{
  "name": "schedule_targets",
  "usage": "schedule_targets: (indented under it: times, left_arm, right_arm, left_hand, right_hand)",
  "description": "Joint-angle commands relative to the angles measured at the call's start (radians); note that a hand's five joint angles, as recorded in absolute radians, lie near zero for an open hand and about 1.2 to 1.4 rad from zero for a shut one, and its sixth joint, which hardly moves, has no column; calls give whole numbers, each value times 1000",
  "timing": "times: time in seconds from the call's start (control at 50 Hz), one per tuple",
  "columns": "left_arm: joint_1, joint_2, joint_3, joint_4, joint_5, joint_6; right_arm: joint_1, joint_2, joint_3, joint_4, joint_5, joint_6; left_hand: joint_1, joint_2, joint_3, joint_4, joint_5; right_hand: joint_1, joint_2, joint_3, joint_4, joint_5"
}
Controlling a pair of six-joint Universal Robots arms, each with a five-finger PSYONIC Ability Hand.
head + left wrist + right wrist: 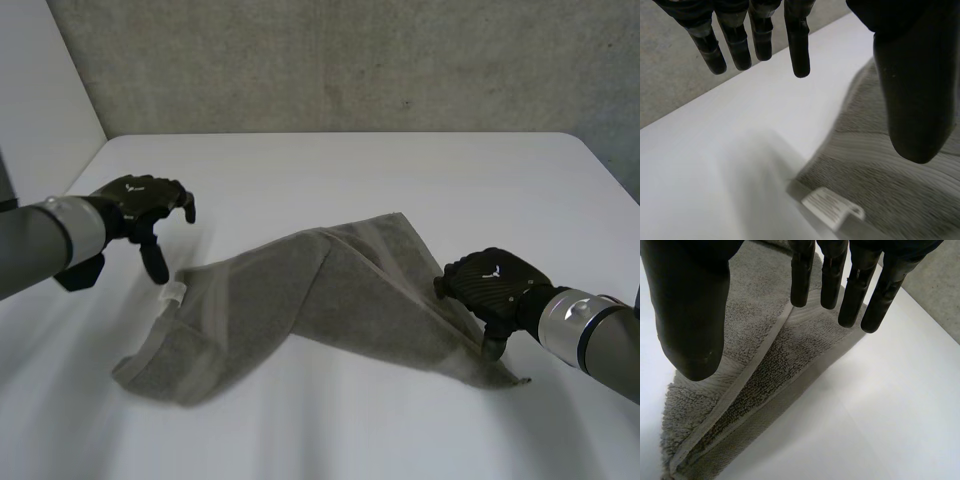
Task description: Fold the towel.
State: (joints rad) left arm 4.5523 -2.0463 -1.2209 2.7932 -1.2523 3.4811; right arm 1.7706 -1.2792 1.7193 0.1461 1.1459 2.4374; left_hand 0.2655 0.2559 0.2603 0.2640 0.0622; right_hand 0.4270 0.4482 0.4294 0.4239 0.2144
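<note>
A grey towel (330,300) lies loosely bunched across the middle of the white table (330,170), partly doubled over itself. A white label (172,293) sits at its left corner. My left hand (148,205) hovers just above and behind that corner, open and empty. In the left wrist view its fingers (799,45) hang straight over bare table, with the label (832,207) and towel (900,190) under the thumb. My right hand (492,285) is over the towel's right end, open. In the right wrist view its straight fingers (802,280) and thumb stand above the towel's hemmed edges (755,370), holding nothing.
A rough grey wall (350,60) runs behind the table's far edge. Bare white table (880,405) spreads beside the towel's right end and along the near side (330,430).
</note>
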Motion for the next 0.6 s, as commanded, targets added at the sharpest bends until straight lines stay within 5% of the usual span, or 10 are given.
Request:
schedule_targets:
  times: [0.02, 0.14, 0.6]
  left_arm:
    - [-45, -199, 199, -1, -96, -42]
    - [-91, -320, 276, 0, -179, -39]
    - [-161, -465, 362, 0, -187, -40]
  right_arm:
    - [6, 4, 0, -2, 0, 0]
    - [9, 23, 2, -11, 0, -1]
    - [9, 54, 11, -36, 3, -3]
  left_hand:
    - [-49, -40, -44, -48, -20]
    - [-49, -39, -44, -48, -20]
    - [-26, -16, -20, -24, 3]
  right_hand:
    - [-43, -64, -45, -39, -4]
    - [-45, -67, -48, -42, -7]
    - [-43, -64, -45, -39, -4]
